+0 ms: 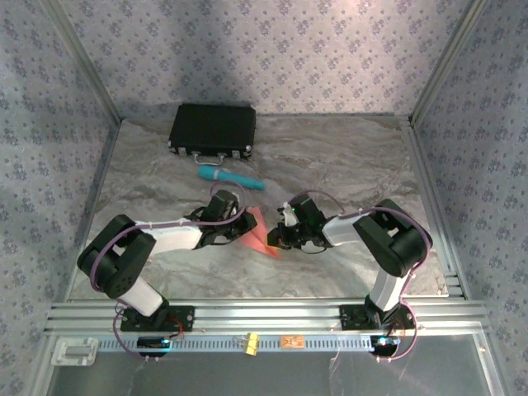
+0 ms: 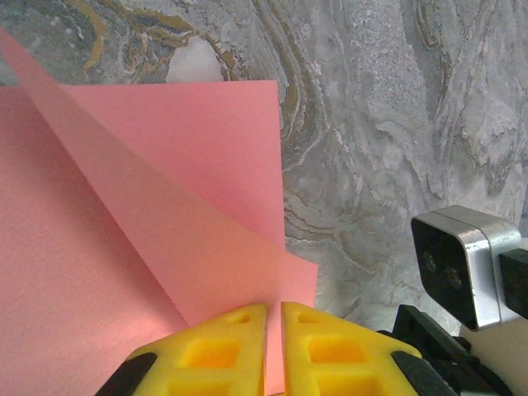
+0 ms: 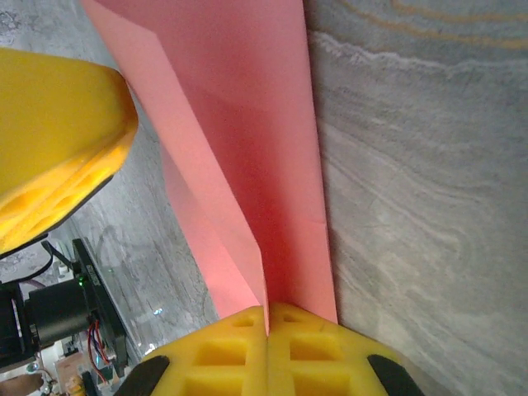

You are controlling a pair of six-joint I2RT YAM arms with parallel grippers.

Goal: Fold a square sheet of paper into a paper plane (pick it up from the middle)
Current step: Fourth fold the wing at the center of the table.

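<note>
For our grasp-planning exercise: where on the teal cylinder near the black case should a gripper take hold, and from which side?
Take the teal cylinder at mid-barrel, from above, jaws spanning its narrow width. It lies flat, long axis roughly left to right, apart from the black case, so both long sides look free. The left gripper is part open and the right gripper is shut on the pink paper.

Top view: my left gripper [image 1: 246,230] and right gripper [image 1: 278,238] hide most of the square sheet of paper [image 1: 262,239]; I cannot read its creases, too small. Left wrist: sheet cropped at the picture's left edge. Right wrist: my left gripper's finger [image 3: 58,140] blurred, cropped left.
</note>
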